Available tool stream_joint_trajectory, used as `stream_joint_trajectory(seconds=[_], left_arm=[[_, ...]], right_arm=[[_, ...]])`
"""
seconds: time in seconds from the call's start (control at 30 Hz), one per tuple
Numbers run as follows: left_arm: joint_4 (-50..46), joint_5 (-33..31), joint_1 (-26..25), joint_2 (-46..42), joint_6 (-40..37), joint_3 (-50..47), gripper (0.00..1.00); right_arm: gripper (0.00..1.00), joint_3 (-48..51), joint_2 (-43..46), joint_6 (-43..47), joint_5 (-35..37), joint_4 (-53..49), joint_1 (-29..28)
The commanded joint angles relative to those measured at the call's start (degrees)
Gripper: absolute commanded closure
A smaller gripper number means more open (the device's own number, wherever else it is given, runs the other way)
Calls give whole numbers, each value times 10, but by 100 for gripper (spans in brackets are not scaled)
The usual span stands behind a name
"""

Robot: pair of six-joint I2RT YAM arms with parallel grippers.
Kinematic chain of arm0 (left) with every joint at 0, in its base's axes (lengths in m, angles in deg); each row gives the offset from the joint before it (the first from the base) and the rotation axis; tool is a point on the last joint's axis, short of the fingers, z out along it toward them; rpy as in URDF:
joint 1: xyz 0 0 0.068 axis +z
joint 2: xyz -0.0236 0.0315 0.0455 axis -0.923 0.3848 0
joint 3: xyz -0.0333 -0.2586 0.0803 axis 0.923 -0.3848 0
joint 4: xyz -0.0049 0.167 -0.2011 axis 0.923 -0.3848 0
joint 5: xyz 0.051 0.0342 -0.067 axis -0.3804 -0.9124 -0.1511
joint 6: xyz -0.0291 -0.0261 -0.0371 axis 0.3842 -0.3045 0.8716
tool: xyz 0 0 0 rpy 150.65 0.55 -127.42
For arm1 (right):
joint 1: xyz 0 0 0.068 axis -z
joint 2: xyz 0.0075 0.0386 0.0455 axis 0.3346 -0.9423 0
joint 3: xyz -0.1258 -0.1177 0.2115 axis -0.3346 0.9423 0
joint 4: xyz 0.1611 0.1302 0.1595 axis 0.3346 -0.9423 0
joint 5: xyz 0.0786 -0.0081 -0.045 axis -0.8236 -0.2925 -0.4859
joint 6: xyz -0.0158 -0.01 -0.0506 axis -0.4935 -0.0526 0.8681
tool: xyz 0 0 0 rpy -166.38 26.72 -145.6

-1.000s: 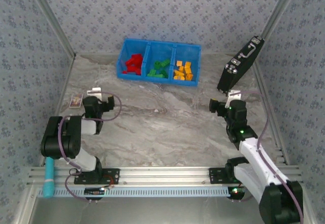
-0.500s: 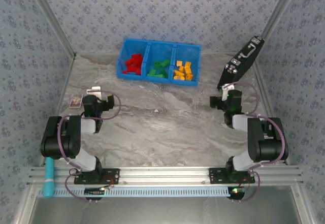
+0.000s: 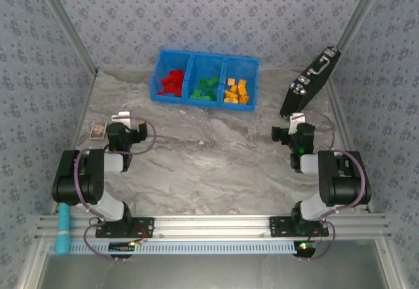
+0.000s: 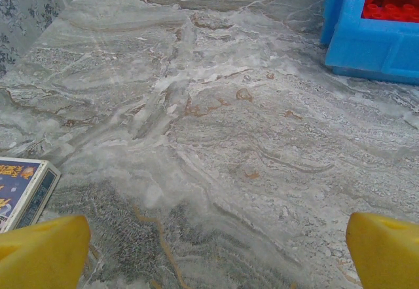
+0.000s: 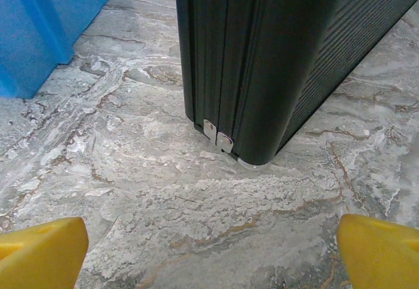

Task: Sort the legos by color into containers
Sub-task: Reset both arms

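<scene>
Now the left jaws and right jaws both gape empty; nudging the right jaws forward could topple the black case (image 5: 288, 59) just ahead.

Both arms are folded low, each forearm lying nearly level. The left gripper (image 3: 139, 134) has its jaws spread to full width with nothing between them; its wrist sits directly behind the claw, and the black elbow lies farther behind and to the claw's left. The right gripper (image 3: 279, 133) is likewise wide apart and empty, its wrist just behind the claw and its elbow behind and to the claw's right. In the wrist views, the yellow fingertips (image 4: 40, 250) flank each claw's centre line.
</scene>
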Motion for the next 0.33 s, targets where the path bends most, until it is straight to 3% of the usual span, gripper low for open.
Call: stream_joint_trajectory(seconds=[0.0,0.3], left_arm=[[3,12,2,-6,4,6,0],[8,12,1,-7,3,3,0]], right_arm=[[0,-9,1,-10,-2,14,4],[1,-8,-1,-8,11,17,-3]])
